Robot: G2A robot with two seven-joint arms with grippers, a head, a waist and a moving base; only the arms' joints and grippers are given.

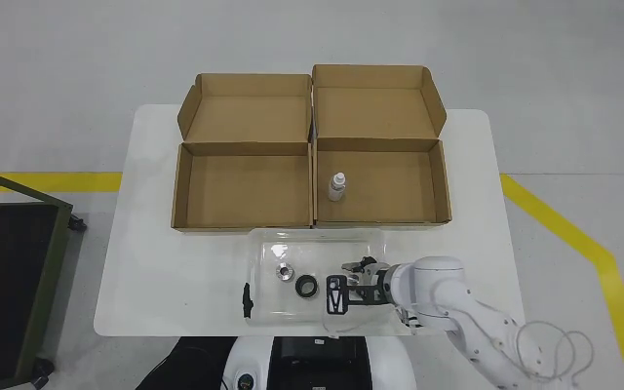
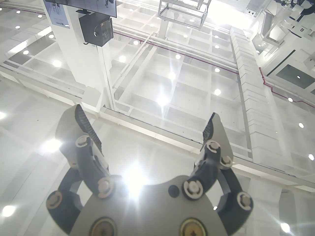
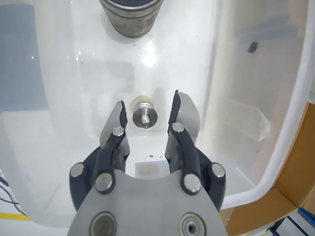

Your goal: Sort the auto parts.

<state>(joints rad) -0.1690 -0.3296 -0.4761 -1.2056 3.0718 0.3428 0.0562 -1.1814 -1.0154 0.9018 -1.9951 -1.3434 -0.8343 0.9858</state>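
While spread apart, the right pincer (image 3: pixel 149 99) flanks a small metal fitting (image 3: pixel 144 117) without touching it.

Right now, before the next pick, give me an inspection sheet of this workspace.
Surface: white table, carrying boxes and tray.
Job's things: clear tray with bearing and small metal part; white bottle-shaped part in right-hand cardboard box; left-hand cardboard box empty.
Clutter: nothing seen.
Grippers: right gripper open, lined up on small metal part; left gripper open, facing ceiling.
Cables: loose loop beside right arm.
Surroundings: yellow floor line, dark cart.
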